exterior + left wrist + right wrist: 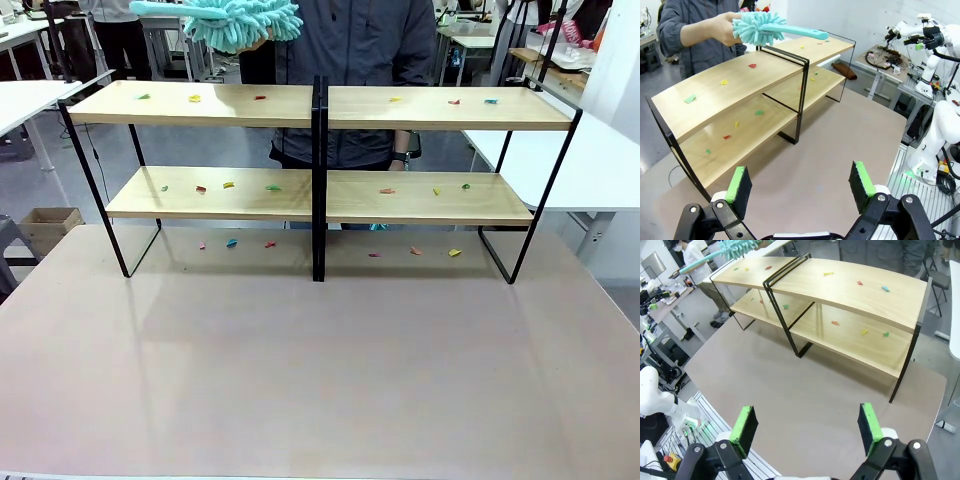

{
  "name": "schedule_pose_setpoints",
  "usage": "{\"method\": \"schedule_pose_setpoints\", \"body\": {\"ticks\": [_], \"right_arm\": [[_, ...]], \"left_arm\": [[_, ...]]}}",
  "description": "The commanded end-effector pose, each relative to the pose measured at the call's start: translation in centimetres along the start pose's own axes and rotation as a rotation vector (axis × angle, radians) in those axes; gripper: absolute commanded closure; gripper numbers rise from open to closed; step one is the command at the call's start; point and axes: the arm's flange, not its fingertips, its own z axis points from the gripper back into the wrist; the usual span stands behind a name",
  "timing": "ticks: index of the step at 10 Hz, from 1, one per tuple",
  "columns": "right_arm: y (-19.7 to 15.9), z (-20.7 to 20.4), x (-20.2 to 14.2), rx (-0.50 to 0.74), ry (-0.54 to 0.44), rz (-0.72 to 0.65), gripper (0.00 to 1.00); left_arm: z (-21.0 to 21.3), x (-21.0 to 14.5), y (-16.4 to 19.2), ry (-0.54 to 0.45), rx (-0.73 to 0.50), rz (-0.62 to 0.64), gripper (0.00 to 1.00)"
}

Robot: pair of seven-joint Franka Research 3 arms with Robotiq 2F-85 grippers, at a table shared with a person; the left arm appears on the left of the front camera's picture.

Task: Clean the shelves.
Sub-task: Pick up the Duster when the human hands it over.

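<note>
The shelves stand across the far half of the table, two tiers of light wood on a black frame with a central upright. Small coloured scraps lie on both tiers and on the table beneath. A person behind holds a teal fluffy duster above the top left board; the duster and its handle show in the left wrist view. The shelves appear in both wrist views. My left gripper is open over the table, nothing between its pads. My right gripper is open too, well short of the shelves.
The brown table is bare in front of the shelves. White tables flank it on both sides. A cardboard box sits on the floor at the left. My other arm's white base stands at the table's edge.
</note>
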Motion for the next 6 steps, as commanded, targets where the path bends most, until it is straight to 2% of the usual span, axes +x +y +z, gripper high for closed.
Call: {"method": "schedule_pose_setpoints", "body": {"ticks": [1, 3, 4, 5, 6], "right_arm": [[0.0, 0.1, 0.0, 0.008, -0.003, 0.003, 0.0], [0.0, 0.1, 0.0, 0.008, -0.003, 0.003, 0.0], [0.0, 0.1, 0.0, 0.008, -0.003, 0.003, 0.0], [0.0, 0.1, 0.0, 0.008, -0.003, 0.003, 0.0], [0.0, 0.1, 0.0, 0.008, -0.003, 0.003, 0.0]], "left_arm": [[-0.1, 0.2, -0.1, -0.014, -0.014, -0.015, 0.0], [0.0, 0.0, 0.0, 0.0, 0.0, 0.0, 0.0], [-0.6, 1.7, 0.7, 0.075, -0.106, 0.145, 0.0], [-2.6, 4.4, 2.0, 0.148, -0.185, 0.359, 0.0], [-5.2, 7.5, 3.8, 0.171, -0.137, 0.55, 0.0]]}}
